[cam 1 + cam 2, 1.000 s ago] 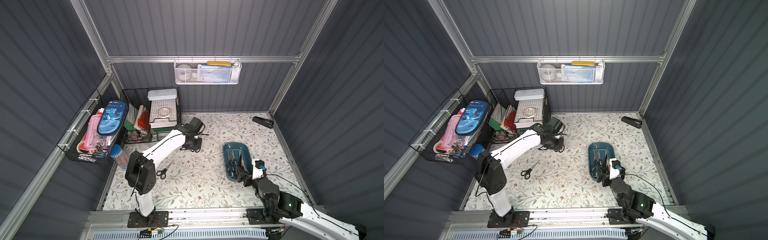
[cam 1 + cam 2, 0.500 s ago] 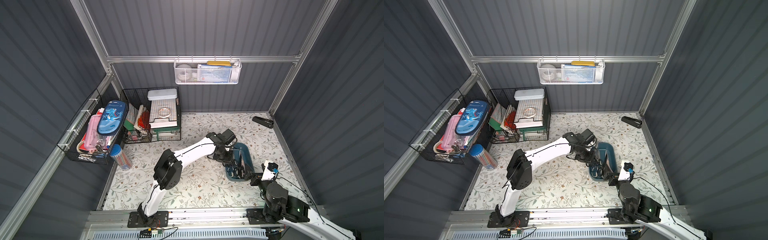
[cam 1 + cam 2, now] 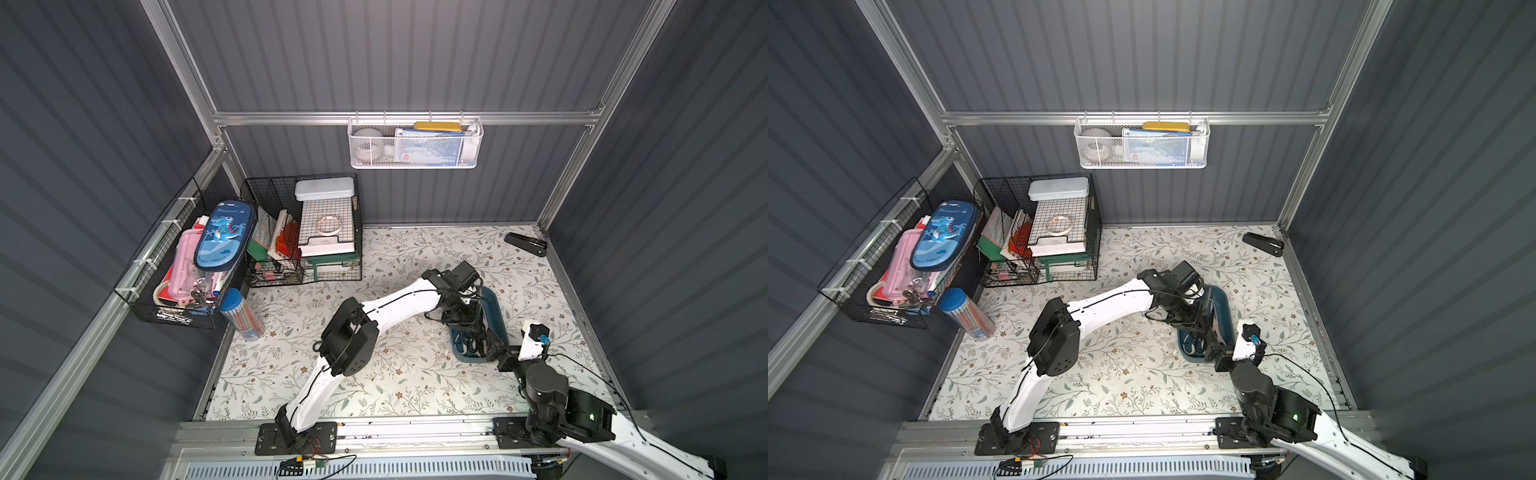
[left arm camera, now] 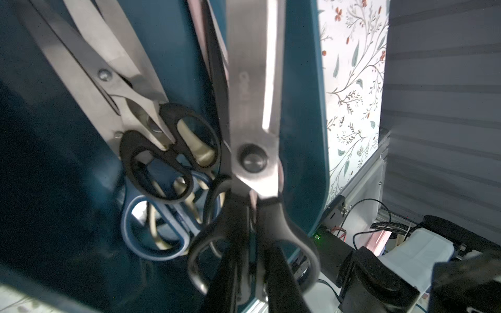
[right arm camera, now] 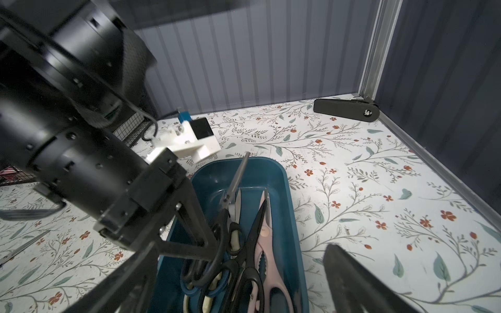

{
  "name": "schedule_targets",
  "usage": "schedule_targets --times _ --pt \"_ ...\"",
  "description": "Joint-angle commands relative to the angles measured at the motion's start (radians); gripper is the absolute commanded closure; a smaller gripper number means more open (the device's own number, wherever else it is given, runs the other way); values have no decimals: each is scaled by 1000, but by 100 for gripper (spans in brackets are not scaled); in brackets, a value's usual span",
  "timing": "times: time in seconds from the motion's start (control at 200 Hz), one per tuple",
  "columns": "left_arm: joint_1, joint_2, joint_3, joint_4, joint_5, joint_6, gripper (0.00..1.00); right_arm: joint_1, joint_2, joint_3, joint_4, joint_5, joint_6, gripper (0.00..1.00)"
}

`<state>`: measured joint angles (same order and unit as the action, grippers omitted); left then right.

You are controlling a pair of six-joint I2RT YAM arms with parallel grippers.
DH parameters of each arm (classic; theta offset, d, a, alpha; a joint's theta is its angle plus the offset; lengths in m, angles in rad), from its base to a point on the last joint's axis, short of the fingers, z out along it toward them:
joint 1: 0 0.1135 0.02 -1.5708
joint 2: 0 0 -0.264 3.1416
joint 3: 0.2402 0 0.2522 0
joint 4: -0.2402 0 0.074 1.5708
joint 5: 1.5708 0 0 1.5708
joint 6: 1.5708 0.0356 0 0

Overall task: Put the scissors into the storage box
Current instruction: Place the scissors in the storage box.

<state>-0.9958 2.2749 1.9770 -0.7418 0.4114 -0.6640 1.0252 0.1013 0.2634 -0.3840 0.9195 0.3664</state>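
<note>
The left gripper [image 4: 254,271] is almost closed and pinches the large scissors [image 4: 252,108] at their matte black plastic handles. The broad brushed-steel blades lie together and point upward at a slant, with a round rivet at the joint. This pair hangs over the storage box [image 4: 303,135], a shallow teal plastic tray with smooth walls and rounded corners. Whether its handles touch the pile below cannot be told. Inside the box lie other pairs: small black-handled scissors [image 4: 170,157], blue-handled scissors [image 4: 160,254] with oval loops, and pink shears [image 5: 268,252] with toothed inner grips. The right gripper [image 3: 494,349] stands wide open and empty just beside the near end of the box. The box rests on a floral mat [image 5: 379,189], and a black wedge-shaped tool [image 5: 347,109] lies in the far corner.
</note>
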Motion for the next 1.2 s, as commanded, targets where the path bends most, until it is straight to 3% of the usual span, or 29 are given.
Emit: schedule_targets --times 0.0,0.21,0.305,0.565,0.645,0.715,0.966,1.196 --pt "-6 0 12 -11 17 -36 91 4 -44 -3 -21 18 7 1" --pt "-7 -20 -65 -14 4 -65 87 4 -71 -9 -28 21 5 1" --pt "-6 11 -17 -37 9 -50 85 3 -54 -9 -19 12 5 1" --pt "-8 25 37 50 32 -55 65 4 -6 -4 0 12 6 1" --pt "-7 23 47 94 59 -90 54 4 1 -1 -1 3 6 1" --pt "-6 18 62 122 62 -89 53 4 1 -1 -5 7 9 1" --pt "83 -166 -143 188 -70 -49 56 3 -11 -1 -14 2 12 1" --pt "276 -425 -377 -159 -379 161 56 4 39 -45 123 -92 -84 1"
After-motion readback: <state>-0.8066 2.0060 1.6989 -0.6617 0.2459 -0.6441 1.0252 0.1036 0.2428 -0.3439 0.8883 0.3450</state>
